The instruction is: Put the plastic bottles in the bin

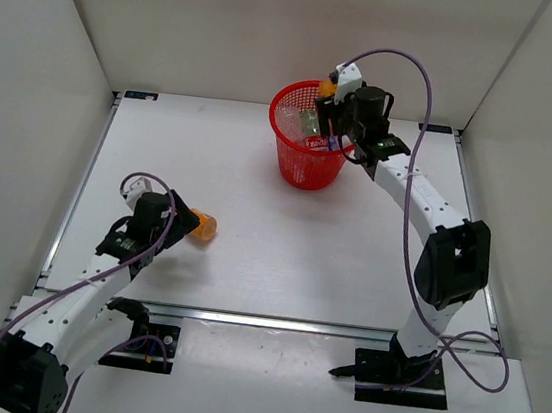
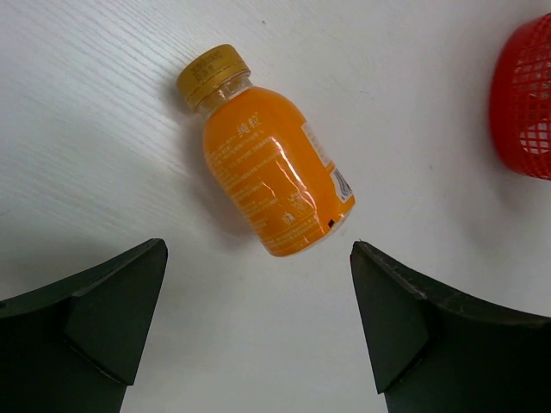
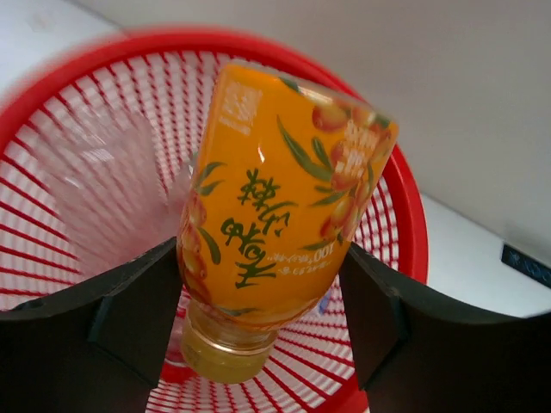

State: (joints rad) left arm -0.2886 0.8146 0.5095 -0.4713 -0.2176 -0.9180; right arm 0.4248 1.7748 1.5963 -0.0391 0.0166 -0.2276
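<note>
One orange bottle (image 3: 284, 198) hangs cap-down over the open mouth of the red mesh bin (image 1: 304, 165), pinched at its sides between the fingers of the right hand (image 3: 258, 288). The bin stands at the far side of the tabletop (image 1: 279, 267). The other orange bottle (image 2: 271, 176) lies on its side toward the tabletop's left, just ahead of the left hand (image 2: 258, 249), whose fingers are spread wide and hold nothing.

Robot test cell, lab-type; white table (image 1: 279, 267) boxed by plain white panels (image 1: 29, 86); arm bases (image 1: 402, 375) bolted at near edge.
</note>
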